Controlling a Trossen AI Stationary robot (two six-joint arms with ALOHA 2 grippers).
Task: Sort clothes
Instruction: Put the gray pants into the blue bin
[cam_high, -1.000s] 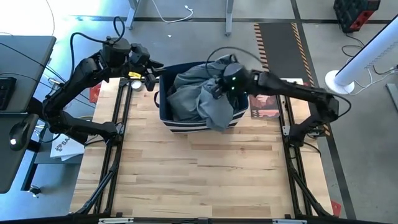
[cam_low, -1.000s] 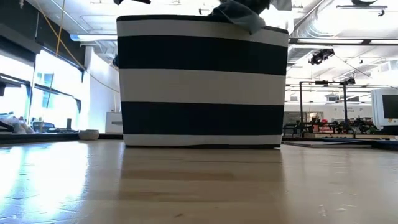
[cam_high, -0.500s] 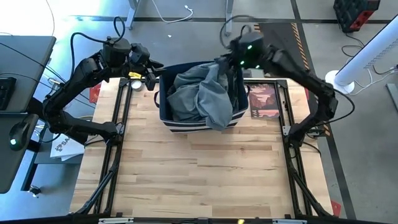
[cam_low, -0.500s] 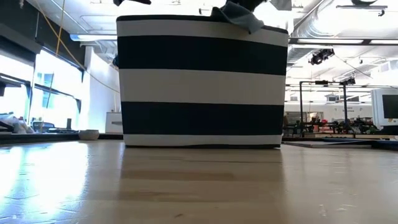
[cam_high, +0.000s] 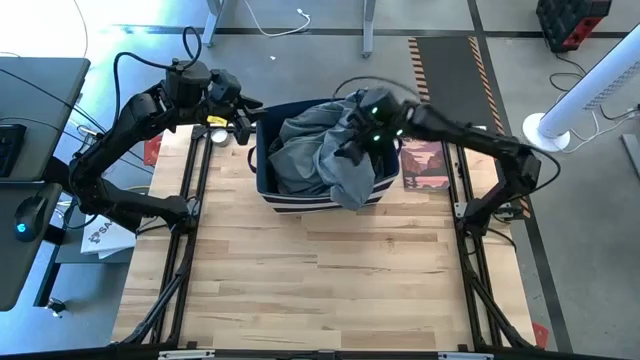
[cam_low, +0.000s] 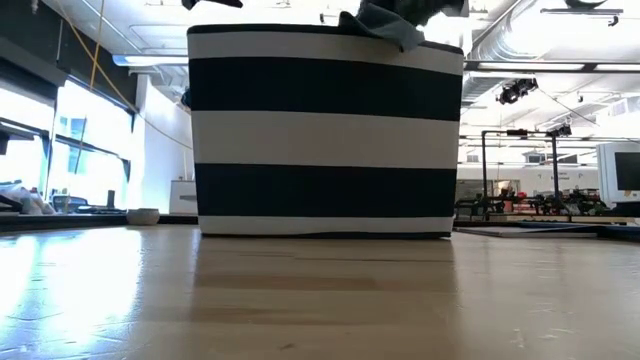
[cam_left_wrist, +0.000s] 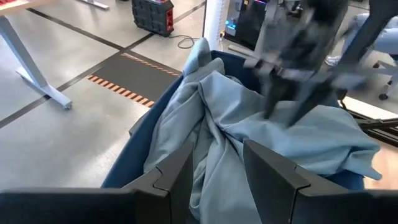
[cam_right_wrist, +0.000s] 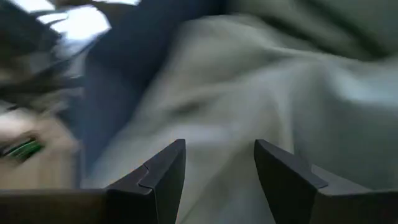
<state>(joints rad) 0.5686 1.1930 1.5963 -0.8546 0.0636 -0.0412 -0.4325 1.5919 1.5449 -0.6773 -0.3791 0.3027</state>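
A navy bin with white stripes (cam_high: 300, 203) (cam_low: 325, 130) stands at the middle of the table's far side. It is heaped with pale blue-grey clothes (cam_high: 320, 150) (cam_left_wrist: 280, 130) (cam_right_wrist: 280, 93). One fold hangs over the bin's near rim (cam_high: 350, 190) and shows above the rim in the low view (cam_low: 385, 25). My left gripper (cam_high: 243, 133) (cam_left_wrist: 217, 168) stands at the bin's left rim, its fingers apart. My right gripper (cam_high: 352, 148) (cam_right_wrist: 221, 168) hovers open just over the right part of the heap, with cloth showing beyond its fingers. My left gripper stands at the bin's left rim (cam_left_wrist: 134, 155), slanting down toward the table's right. Whether its fingers touch the rim or the cloth I cannot tell.
A reddish-brown printed sheet (cam_high: 425, 165) lies right of the bin, and a small yellow item (cam_high: 215, 122) lies by the left gripper. Dark rails (cam_high: 190, 230) (cam_high: 470, 250) run along both sides. The bare wooden tabletop (cam_high: 320, 280) stretches from the bin to the near edge.
My right gripper has risen from the heap toward the table's far edge, then come back down over the right part of the clothes. The bin has stayed in place.
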